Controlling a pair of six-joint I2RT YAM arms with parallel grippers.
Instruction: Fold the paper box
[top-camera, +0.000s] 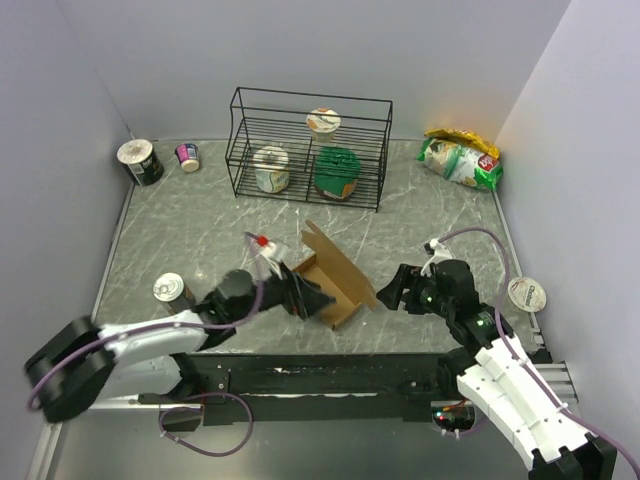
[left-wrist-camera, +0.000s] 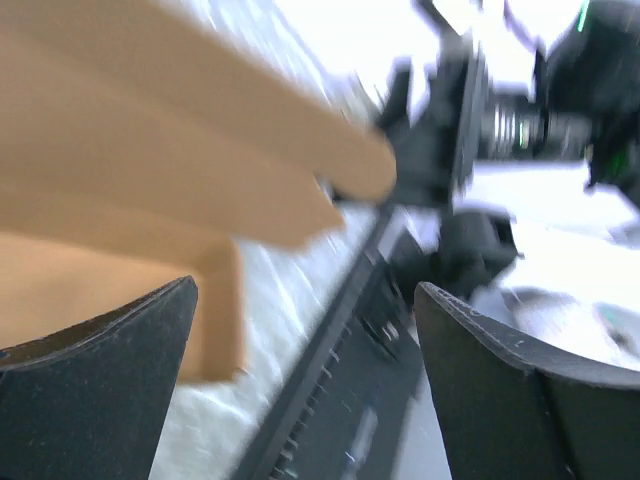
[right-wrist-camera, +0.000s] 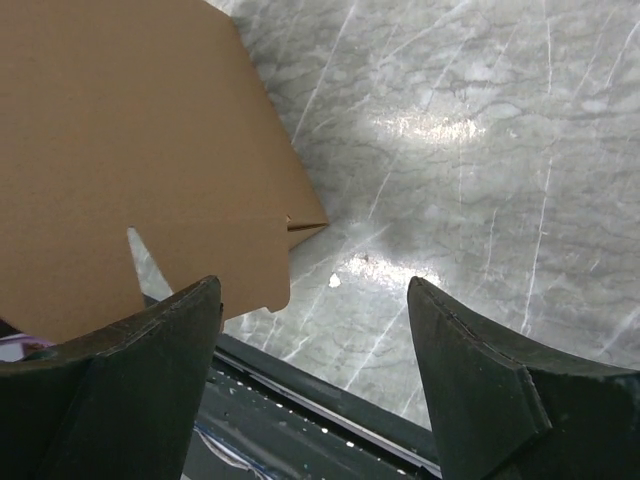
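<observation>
The paper box (top-camera: 335, 277) is plain brown cardboard, partly folded, standing near the table's front middle with a flap raised. My left gripper (top-camera: 312, 299) is open at the box's left side; its wrist view is blurred and shows brown flaps (left-wrist-camera: 170, 170) above the left finger, nothing between the jaws. My right gripper (top-camera: 388, 292) is open just right of the box; its wrist view shows a large flap (right-wrist-camera: 140, 150) over the left finger, with bare table between the jaws.
A black wire rack (top-camera: 308, 147) with several cups stands at the back. A can (top-camera: 141, 161) and small cup (top-camera: 187, 156) sit back left, a snack bag (top-camera: 460, 159) back right, a tin (top-camera: 171, 290) front left, a lid (top-camera: 527, 294) at right.
</observation>
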